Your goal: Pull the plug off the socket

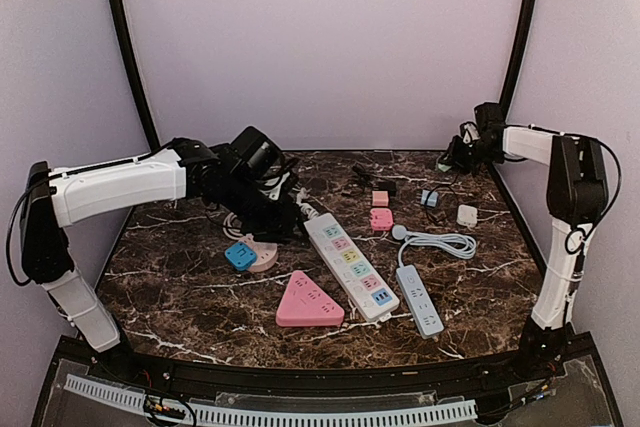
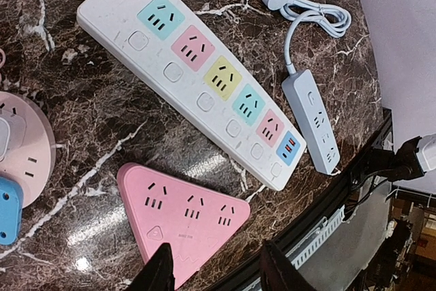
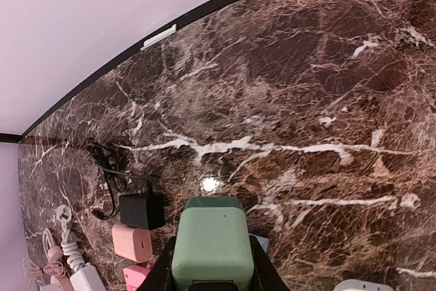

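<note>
We read this as a robotics lab test cell. The left arm (image 1: 120, 187) and right arm (image 1: 570, 197) stand at the near edge of a marble-patterned table (image 1: 190, 297), boxed in by plain pale wall panels (image 1: 320, 47) and black frame posts (image 1: 125, 57). A slotted cable duct (image 1: 300, 414) lines the front. A white power strip (image 1: 350, 265), a pink triangular strip (image 1: 308, 302) and a grey strip (image 1: 420, 299) lie loose on top.

Left arm (image 1: 120, 185) reaches inward, wrist bent downward; left hand (image 2: 216, 264) hangs low, fingers (image 2: 161, 272) parted with nothing between them. Right arm (image 1: 570, 207) stands upright, forearm extended rearward; right hand (image 3: 212, 267) clamps a green plug (image 3: 212, 233).
</note>
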Available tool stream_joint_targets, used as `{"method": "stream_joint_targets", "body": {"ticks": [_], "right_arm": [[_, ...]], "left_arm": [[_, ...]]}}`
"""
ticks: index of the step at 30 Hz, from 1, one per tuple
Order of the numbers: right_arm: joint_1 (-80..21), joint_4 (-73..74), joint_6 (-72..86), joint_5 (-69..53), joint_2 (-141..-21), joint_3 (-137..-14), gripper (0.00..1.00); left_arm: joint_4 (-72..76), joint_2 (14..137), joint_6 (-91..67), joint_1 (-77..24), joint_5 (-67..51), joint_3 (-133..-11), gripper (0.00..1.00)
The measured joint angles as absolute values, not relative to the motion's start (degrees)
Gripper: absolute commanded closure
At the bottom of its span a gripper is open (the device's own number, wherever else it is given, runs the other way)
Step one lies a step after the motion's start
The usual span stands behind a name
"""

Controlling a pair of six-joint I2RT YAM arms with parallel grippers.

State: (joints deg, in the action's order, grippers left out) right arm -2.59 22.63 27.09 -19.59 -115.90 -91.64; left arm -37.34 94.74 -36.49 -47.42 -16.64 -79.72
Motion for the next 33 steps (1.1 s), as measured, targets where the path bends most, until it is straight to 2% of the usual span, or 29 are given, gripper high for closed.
{"method": "stream_joint_targets", "body": {"ticks": [15, 33], "right_arm": [[7.7, 22.0, 28.0, -27.9, -127.5, -98.6, 0.96], [8.7, 23.6, 30.4, -31.8, -139.6, -116.4, 0.92]], "left_arm": [[-35.8, 94.5, -37.5, -47.4, -16.6, -79.2, 0.57], [-35.9, 94.5, -38.2, -47.4, -16.4, -79.2, 0.57]]}}
